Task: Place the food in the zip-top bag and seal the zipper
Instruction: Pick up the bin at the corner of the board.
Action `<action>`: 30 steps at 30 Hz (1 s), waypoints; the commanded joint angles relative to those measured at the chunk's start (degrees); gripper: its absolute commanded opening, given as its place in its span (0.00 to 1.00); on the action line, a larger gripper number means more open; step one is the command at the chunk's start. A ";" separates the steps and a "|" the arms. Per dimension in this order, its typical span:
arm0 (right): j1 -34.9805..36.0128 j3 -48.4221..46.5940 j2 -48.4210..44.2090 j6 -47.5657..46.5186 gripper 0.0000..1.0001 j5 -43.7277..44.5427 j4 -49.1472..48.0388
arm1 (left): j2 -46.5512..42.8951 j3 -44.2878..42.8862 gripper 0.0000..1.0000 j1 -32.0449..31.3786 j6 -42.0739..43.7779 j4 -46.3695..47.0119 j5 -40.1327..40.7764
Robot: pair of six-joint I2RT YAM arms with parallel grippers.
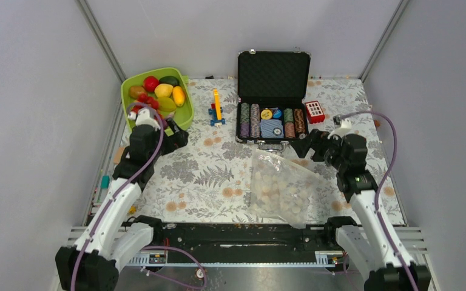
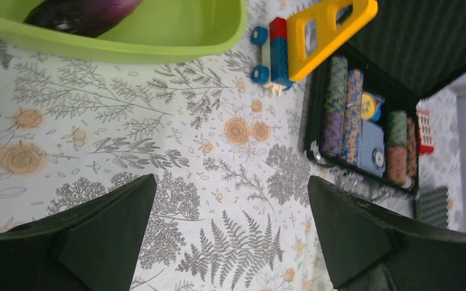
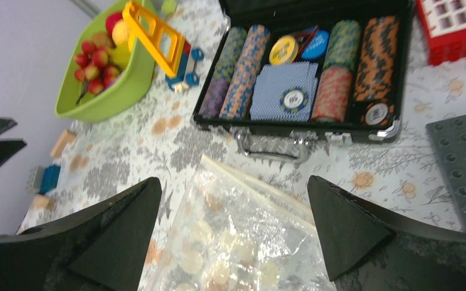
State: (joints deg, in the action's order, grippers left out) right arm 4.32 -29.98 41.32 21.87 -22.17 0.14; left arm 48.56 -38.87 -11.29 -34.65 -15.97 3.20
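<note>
The food [image 1: 158,91], red, yellow, orange, dark green pieces and red berries, lies in the lime-green tray [image 1: 185,115] at the back left. The right wrist view shows it too [image 3: 97,54], and a purple piece [image 2: 85,12] shows in the left wrist view. The zip-top bag [image 1: 279,185], clear with cream dots, lies flat on the cloth at front centre-right, zipper edge towards the case. My left gripper [image 1: 179,136] is open and empty just in front of the tray [image 2: 158,42]. My right gripper [image 1: 303,147] is open and empty over the bag's far edge [image 3: 243,236].
An open black case [image 1: 273,118] of poker chips stands at the back centre. A yellow and blue toy [image 1: 217,109] sits between tray and case. A red block [image 1: 314,111] lies right of the case. A grey studded plate [image 3: 461,163] lies near the right gripper. Small blocks [image 1: 104,180] lie at the left edge.
</note>
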 commanded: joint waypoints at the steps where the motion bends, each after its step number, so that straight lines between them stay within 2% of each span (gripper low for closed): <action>1: -0.10 -7.27 8.11 -1.83 0.98 -8.18 5.76 | 8.58 -10.45 0.99 0.24 20.84 6.18 -9.93; 4: -0.10 -7.46 9.30 -1.18 0.98 -10.42 5.04 | 18.59 -16.75 0.99 0.22 36.98 6.84 -14.79; 8: -0.11 -5.91 6.82 -1.53 0.98 -6.45 4.01 | 33.42 -27.87 0.99 0.37 45.56 0.10 -13.83; 11: -0.10 -5.10 5.36 -1.74 0.98 -5.57 3.14 | 42.96 -34.49 0.99 1.02 46.19 -3.85 -13.89; 15: -0.10 -4.74 5.02 -1.77 0.98 -6.11 2.43 | 49.69 -37.91 0.98 1.15 44.98 -2.70 -10.87; 27: -0.12 -4.99 3.04 -1.32 0.98 -3.70 3.20 | 58.86 -40.53 0.88 1.18 43.06 -3.03 -10.50; 30: -0.12 -4.58 1.58 -1.38 0.98 -2.85 3.31 | 60.27 -41.74 0.77 1.20 42.90 -4.33 -10.60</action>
State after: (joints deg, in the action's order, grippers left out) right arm 4.32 -34.72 45.19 20.82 -26.68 4.47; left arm 107.55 -77.06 -10.39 8.49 -20.12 -8.12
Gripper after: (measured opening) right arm 0.985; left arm 0.830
